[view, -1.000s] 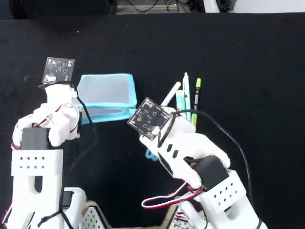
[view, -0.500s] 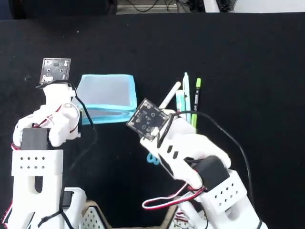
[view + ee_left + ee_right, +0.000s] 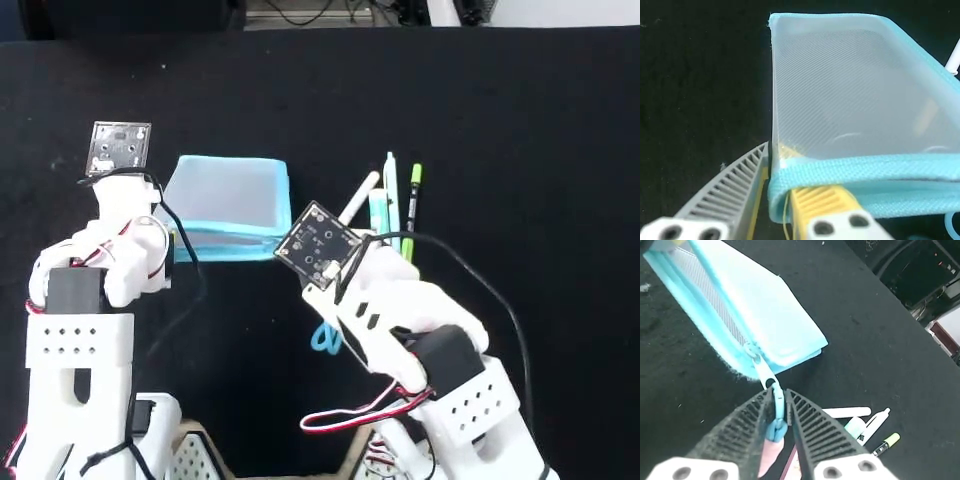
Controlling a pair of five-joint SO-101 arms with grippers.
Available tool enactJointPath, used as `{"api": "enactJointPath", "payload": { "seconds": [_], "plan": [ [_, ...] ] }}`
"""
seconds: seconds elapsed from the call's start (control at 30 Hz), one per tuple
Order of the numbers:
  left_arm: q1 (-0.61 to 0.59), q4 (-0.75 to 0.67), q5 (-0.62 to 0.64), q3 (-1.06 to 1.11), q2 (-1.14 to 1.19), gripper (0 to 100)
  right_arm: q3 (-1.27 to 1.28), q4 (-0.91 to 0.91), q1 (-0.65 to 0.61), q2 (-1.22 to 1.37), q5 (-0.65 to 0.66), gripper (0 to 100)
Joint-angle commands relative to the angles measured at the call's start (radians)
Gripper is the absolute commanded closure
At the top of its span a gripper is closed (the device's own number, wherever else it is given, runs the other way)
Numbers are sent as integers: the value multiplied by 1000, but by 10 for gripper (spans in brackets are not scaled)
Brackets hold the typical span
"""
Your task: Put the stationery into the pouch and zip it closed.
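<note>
Pouch [image 3: 228, 195]: one light-blue mesh pouch on the black table [image 3: 520, 110]; what it contains cannot be made out through the mesh. Left gripper [image 3: 774, 152] is clamped on one end of the pouch's zipper edge. Right gripper [image 3: 779, 396] is pinched on the zipper pull [image 3: 762, 369] at the other end. Four pieces of stationery [image 3: 391, 195] lie side by side just beyond the zipper-pull end of the pouch.

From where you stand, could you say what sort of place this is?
Likely a robotics lab bench: black-covered table, cables behind it, right gripper holding the zip pull of a blue mesh pouch beside pens.
</note>
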Motion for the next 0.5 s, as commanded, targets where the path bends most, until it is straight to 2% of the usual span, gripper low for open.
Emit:
{"api": "enactJointPath", "payload": {
  "seconds": [0.0,0.1,0.23,0.47],
  "plan": [
    [-7,-11,12,-4,-8,970,-27,15,37,-18,2,987],
    [-7,-11,12,-2,-8,970,-62,68,6,-13,-41,968],
    [-7,-11,12,-7,-8,970,-173,195,-61,36,-106,841],
    [-13,-11,12,-4,-8,970,-424,321,-94,217,-118,880]
  ]
}}
